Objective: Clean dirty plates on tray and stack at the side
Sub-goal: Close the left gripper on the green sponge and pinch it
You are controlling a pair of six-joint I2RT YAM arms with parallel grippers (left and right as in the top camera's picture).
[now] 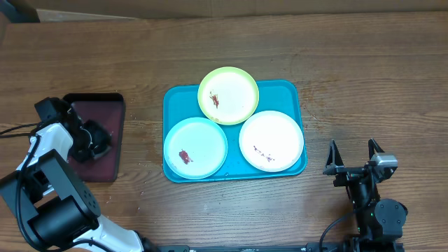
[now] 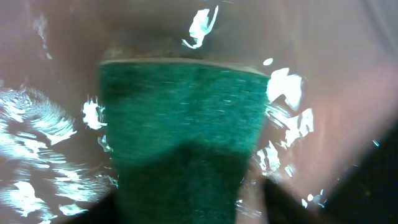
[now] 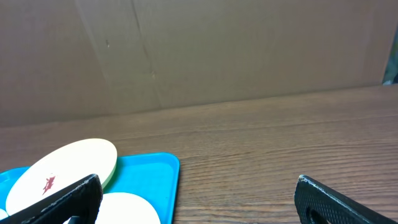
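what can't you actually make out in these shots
- Left gripper: overhead, its own body covers the jaws; the left wrist view shows them only as dark blurs, so open or gripping is unclear.
- Green rectangular pad: left wrist, blurred, lower end cut off by the bottom edge.
- Round white plastic plate: right wrist, mostly cut off by the bottom edge.
- Its smears: overhead, too small to identify.

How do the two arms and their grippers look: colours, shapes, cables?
The left arm has white shells over black joints and a thick black cylinder low down; a thin black cable runs beside it. The left gripper is black. The right arm is black with round joints. The right gripper has two flat, pointed black fingers.
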